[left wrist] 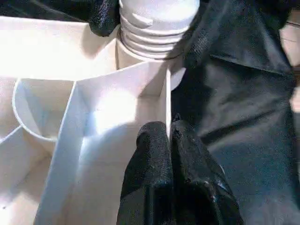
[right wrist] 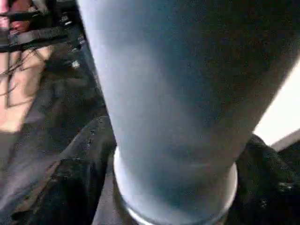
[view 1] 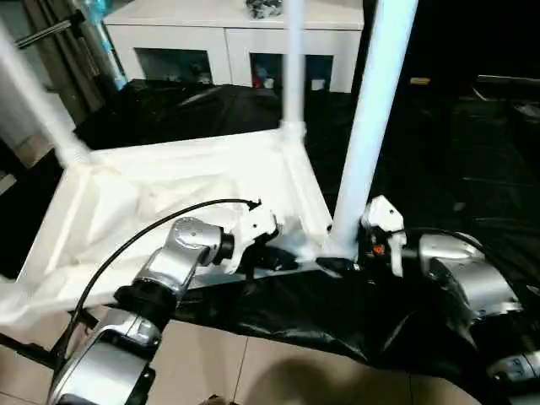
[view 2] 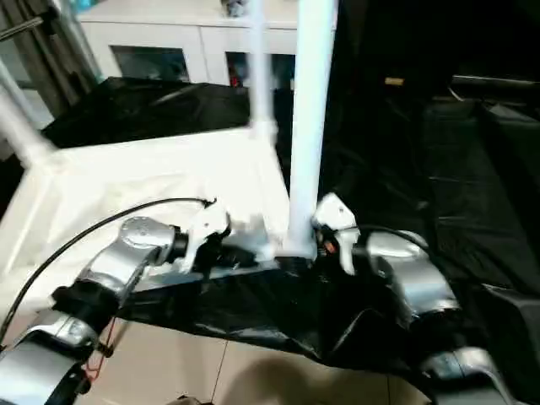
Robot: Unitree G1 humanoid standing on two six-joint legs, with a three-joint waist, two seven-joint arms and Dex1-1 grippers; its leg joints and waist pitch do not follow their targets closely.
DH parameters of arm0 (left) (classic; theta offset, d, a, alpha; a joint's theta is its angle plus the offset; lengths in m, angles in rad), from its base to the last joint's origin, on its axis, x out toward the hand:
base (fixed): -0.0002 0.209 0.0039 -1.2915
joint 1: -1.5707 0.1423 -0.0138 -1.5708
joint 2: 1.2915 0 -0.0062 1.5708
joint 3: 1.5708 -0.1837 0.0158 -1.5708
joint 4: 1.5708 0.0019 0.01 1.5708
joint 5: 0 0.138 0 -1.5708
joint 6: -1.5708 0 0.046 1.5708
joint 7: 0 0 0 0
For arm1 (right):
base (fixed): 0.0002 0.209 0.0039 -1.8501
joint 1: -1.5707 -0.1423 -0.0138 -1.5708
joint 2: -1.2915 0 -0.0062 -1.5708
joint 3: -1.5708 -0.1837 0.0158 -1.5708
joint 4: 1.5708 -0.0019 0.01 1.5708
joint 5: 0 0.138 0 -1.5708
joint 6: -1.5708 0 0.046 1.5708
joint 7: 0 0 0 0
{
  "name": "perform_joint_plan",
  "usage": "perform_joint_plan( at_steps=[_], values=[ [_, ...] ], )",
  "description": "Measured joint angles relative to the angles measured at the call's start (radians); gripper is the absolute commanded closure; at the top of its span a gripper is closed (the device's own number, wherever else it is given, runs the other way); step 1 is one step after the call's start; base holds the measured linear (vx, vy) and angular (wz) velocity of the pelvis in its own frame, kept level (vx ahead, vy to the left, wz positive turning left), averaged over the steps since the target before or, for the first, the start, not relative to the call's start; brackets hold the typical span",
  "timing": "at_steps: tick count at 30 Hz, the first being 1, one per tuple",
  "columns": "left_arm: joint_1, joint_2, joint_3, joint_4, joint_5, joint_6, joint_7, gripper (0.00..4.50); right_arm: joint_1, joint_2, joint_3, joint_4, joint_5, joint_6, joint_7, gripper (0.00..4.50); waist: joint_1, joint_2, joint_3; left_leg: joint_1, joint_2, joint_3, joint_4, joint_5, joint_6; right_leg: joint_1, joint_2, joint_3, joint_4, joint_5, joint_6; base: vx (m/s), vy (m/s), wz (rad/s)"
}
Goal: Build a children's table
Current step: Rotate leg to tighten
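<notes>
Near-corner leg (view 1: 371,118) stands upright in the upturned tabletop (view 1: 126,211), right end effector (view 1: 350,249) straddling its base, grip unclear; left end effector (left wrist: 169,154) pinches the rim beside it.

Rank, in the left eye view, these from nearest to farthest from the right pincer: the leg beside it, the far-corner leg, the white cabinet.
1. Near leg: upright in the tabletop's near corner socket, right beside the right pincer.
2. Far-corner leg: upright at the corner behind, left of the near leg.
3. White cabinet: at the back, beyond the black sheet.
</notes>
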Motion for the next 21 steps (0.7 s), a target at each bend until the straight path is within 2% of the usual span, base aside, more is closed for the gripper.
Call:
perform_joint_plan(
  at_steps=[7, 13, 16, 21],
  values=[
    [0.000, 0.008, -0.006, -0.001, -0.001, 0.000, -0.026, 4.50, 0.004, -0.015, 0.013, -0.027, 0.007, 0.033, 0.024, 1.71, 0.000, 0.001, 0.000, 0.000, 0.000, 0.000, 0.000, 0.000, 0.000, 0.000, 0.000, 0.000, 0.000, 0.000, 0.000, 0.000, 0.000, 0.00],
    [0.002, 0.001, -0.008, -0.001, 0.001, 0.004, -0.022, 4.50, 0.026, 0.006, 0.006, -0.043, 0.006, 0.035, -0.001, 1.78, -0.001, 0.001, 0.000, 0.000, 0.000, 0.000, 0.000, 0.000, 0.000, 0.000, 0.000, 0.000, 0.000, 0.000, 0.000, 0.000, 0.000, 0.00],
    [0.002, -0.013, 0.005, 0.008, 0.010, 0.015, 0.061, 4.50, 0.028, 0.065, -0.030, -0.012, -0.012, 0.031, -0.117, 1.78, -0.008, 0.001, 0.000, 0.003, 0.000, 0.000, 0.000, 0.000, 0.000, 0.002, 0.000, 0.000, 0.001, 0.001, -0.001, 0.000, 0.000, 0.00],
    [-0.036, -0.075, 0.037, 0.077, 0.031, 0.046, 0.218, 4.50, -0.015, 0.176, -0.091, 0.089, -0.037, 0.032, -0.376, 1.78, -0.034, 0.000, -0.001, 0.005, -0.001, -0.001, 0.000, 0.000, 0.000, 0.004, 0.000, 0.001, -0.001, 0.000, 0.001, 0.000, 0.000, 0.00]
  ],
)
